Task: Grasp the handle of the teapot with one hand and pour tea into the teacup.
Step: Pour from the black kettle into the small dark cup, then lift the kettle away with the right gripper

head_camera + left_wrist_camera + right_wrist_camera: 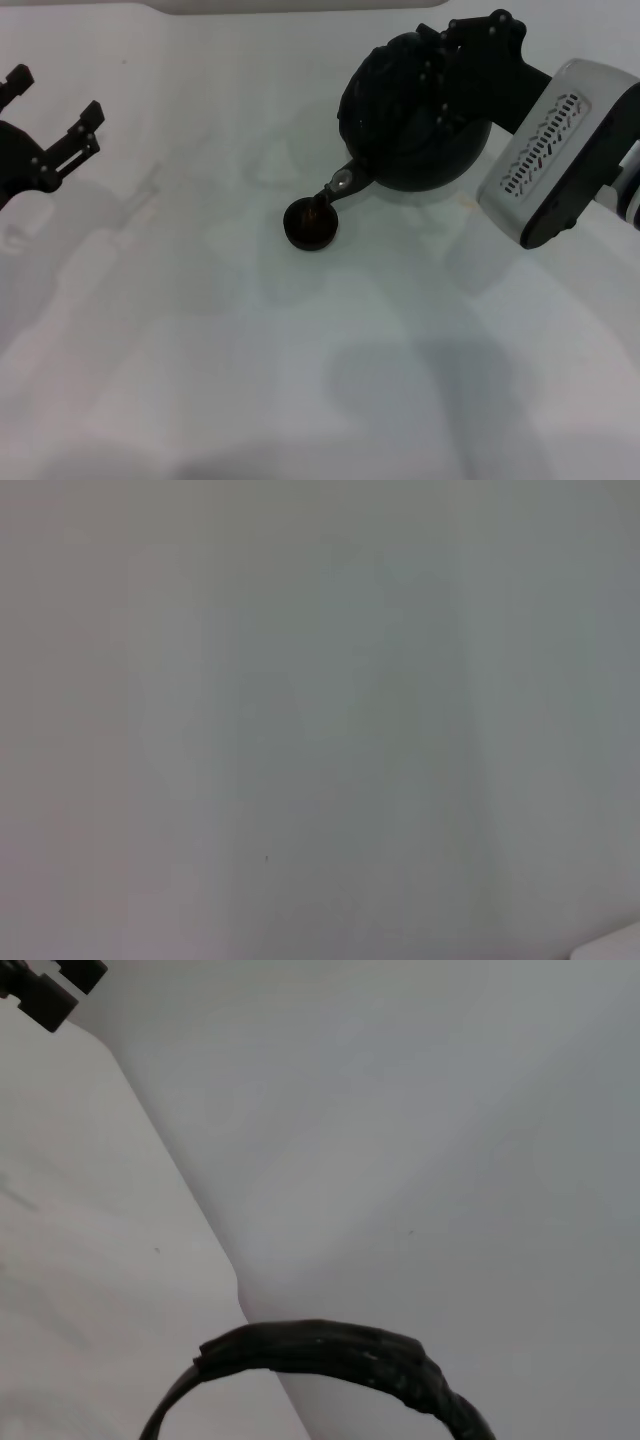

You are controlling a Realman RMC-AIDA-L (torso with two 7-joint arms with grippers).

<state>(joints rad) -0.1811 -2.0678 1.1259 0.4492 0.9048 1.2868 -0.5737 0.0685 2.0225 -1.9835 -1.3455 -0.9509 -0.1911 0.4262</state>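
Observation:
The round black teapot point(410, 125) is at the back right of the white table, tipped to the left. Its short spout point(343, 183) hangs just over the far rim of the tiny black teacup point(311, 225), which stands on the table. My right gripper point(468, 62) is shut on the handle at the pot's top. In the right wrist view only an arc of the black handle point(330, 1350) shows. My left gripper point(55, 100) is parked at the far left, open and holding nothing.
A pale object's edge point(270, 5) lies along the back of the table. The white right wrist housing point(560, 150) hangs right of the pot. The left wrist view shows mostly a plain grey backdrop. The left gripper point(40, 985) shows far off in the right wrist view.

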